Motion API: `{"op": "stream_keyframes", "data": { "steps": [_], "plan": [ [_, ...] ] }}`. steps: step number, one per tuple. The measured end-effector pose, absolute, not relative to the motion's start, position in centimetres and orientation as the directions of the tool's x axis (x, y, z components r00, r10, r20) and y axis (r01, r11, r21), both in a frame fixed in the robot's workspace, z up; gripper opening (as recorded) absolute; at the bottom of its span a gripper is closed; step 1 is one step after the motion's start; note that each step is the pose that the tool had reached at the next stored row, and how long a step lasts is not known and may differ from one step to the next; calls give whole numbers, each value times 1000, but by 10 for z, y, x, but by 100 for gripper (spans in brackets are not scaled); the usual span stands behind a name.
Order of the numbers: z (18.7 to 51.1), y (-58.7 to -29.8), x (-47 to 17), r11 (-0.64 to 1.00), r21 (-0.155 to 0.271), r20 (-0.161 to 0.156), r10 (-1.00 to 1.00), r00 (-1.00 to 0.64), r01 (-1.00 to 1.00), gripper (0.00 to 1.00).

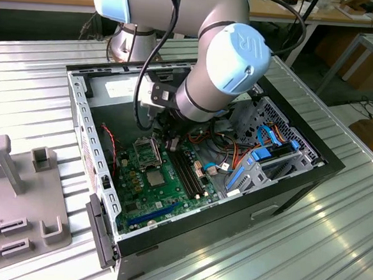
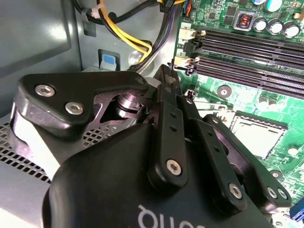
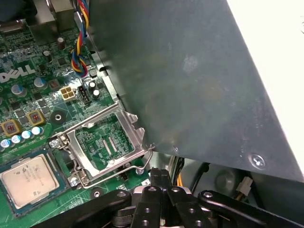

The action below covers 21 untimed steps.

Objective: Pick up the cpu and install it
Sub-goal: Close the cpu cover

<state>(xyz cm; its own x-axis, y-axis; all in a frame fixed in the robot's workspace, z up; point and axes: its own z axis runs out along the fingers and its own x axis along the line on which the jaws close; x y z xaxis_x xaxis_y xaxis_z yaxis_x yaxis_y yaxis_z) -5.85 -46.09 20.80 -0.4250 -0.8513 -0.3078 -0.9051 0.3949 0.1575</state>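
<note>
We record an open black case (image 1: 286,185) lying on a ribbed metal table (image 1: 332,253). A grey fixture (image 1: 17,186) stands on the table at the exterior view's left, well apart from the case. Inside the case we note blue drive brackets (image 1: 262,155), red wires (image 1: 111,141) and long black memory slots (image 1: 187,172). The second wrist view shows yellow and black cables (image 2: 128,40) and capacitors (image 2: 273,23). The first wrist view shows twisted coloured wires (image 3: 80,52) beside a grey panel (image 3: 190,76).

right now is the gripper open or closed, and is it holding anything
gripper: closed, holding nothing; the cpu lies apart from it.
</note>
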Motion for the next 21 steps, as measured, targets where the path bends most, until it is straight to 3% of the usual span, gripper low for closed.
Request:
{"op": "stream_keyframes", "data": {
  "steps": [17,21],
  "plan": [
    [199,-461,-62,392,164,-321,-847,-425,-905,11],
    [216,-461,-62,405,130,-248,-870,-425,-905,11]
  ]
}}
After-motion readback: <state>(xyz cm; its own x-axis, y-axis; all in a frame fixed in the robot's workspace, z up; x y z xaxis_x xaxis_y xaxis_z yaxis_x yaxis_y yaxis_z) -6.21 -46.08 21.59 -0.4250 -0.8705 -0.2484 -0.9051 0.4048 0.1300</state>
